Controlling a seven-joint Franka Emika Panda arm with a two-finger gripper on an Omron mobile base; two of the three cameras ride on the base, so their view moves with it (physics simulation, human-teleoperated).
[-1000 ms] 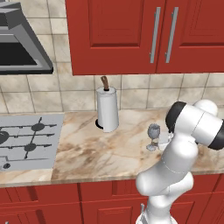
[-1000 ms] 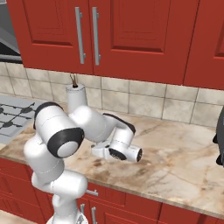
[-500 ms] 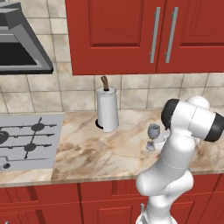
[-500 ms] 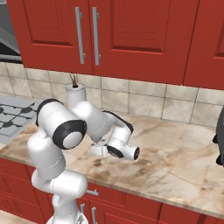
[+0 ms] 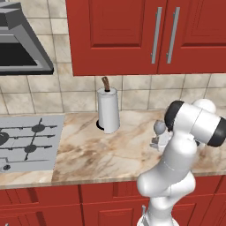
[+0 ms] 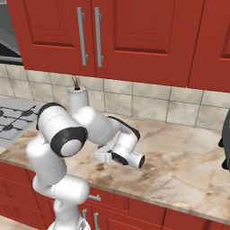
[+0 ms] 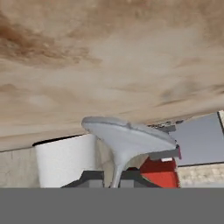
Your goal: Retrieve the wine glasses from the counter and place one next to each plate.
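Note:
One wine glass (image 5: pixel 159 127) is held tilted above the counter (image 5: pixel 101 150), right of the paper towel roll, its grey-blue bowl showing just left of my arm. The hand view is rolled upside down, so the glass's round foot (image 7: pixel 131 135) shows tilted and clear of the marbled counter (image 7: pixel 109 57) above it. My gripper (image 7: pixel 114 178) is shut on the thin stem, one dark tip on each side. In the left base view the gripper (image 5: pixel 159 142) sits low at the glass, mostly hidden by the arm. The plates are out of view.
A white paper towel roll (image 5: pixel 108 110) stands at the back of the counter, left of the glass. The grey gas hob (image 5: pixel 26 141) lies at the far left under a hood (image 5: pixel 22 48). Red cabinets hang above. A dark object (image 6: pixel 226 143) sits at the right edge.
The jaws have closed from wide open onto the glass's stem. The arm's elbow has shifted slightly; the glass has been lifted and tilted.

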